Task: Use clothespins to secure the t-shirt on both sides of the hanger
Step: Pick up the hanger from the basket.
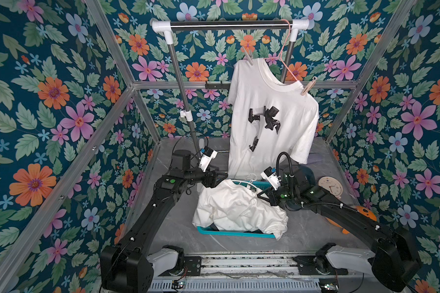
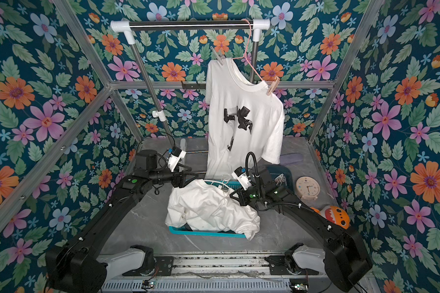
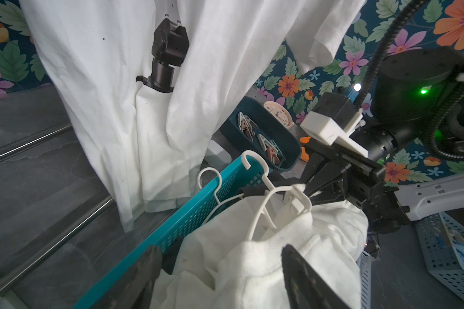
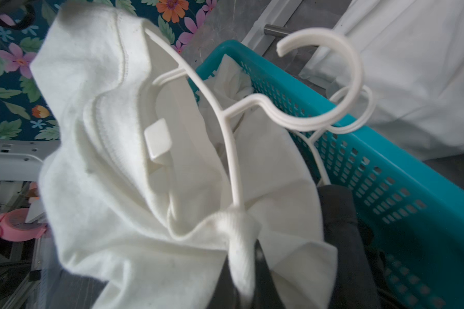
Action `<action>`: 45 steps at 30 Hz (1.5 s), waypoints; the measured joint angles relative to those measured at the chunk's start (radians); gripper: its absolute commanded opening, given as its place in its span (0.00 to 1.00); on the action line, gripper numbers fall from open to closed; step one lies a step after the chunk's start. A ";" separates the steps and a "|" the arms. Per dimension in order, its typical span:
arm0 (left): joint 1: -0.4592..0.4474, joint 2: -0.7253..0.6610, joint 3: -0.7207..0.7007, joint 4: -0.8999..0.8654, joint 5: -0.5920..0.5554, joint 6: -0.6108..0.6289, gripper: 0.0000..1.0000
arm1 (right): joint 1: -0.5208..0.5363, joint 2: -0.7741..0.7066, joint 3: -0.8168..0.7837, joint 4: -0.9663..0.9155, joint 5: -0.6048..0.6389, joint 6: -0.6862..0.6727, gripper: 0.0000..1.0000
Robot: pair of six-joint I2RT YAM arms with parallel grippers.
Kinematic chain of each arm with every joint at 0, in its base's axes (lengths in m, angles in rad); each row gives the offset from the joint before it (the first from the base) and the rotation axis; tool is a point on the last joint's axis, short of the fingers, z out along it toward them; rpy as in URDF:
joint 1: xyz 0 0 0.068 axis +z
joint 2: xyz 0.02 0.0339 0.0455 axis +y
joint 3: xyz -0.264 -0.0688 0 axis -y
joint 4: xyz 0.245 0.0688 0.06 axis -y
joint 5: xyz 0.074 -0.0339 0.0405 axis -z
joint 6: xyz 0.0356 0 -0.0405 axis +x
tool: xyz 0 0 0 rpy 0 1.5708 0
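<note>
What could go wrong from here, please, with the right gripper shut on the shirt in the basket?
1. The right gripper seems to pinch the collar of the shirt together with the hanger's arm, but the hanger may still slide out on lifting.
2. A second hanger lies right behind the first, against the basket; their hooks may snag.
3. The hung shirt drapes close behind the basket; the open left gripper beside it could catch its hem.

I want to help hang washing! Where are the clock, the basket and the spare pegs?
clock [image 2: 308, 189]: in a top view, its face.
basket [image 3: 196, 215]: left wrist view, mesh wall.
spare pegs [image 3: 245, 126]: left wrist view, a peg's body.
</note>
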 measured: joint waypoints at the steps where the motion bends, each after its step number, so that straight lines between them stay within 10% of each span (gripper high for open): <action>1: 0.001 0.006 0.008 -0.006 -0.005 0.003 0.78 | 0.000 -0.003 -0.005 -0.001 0.023 -0.004 0.00; 17: 0.027 0.184 0.246 -0.196 0.027 0.127 0.77 | 0.066 -0.124 -0.049 0.079 0.360 -0.163 0.00; 38: 0.026 0.157 0.144 -0.304 0.206 0.206 0.78 | 0.166 -0.185 -0.082 0.230 0.571 -0.463 0.00; 45: 0.021 0.189 0.169 -0.325 0.267 0.224 0.49 | 0.167 -0.180 -0.079 0.276 0.570 -0.539 0.00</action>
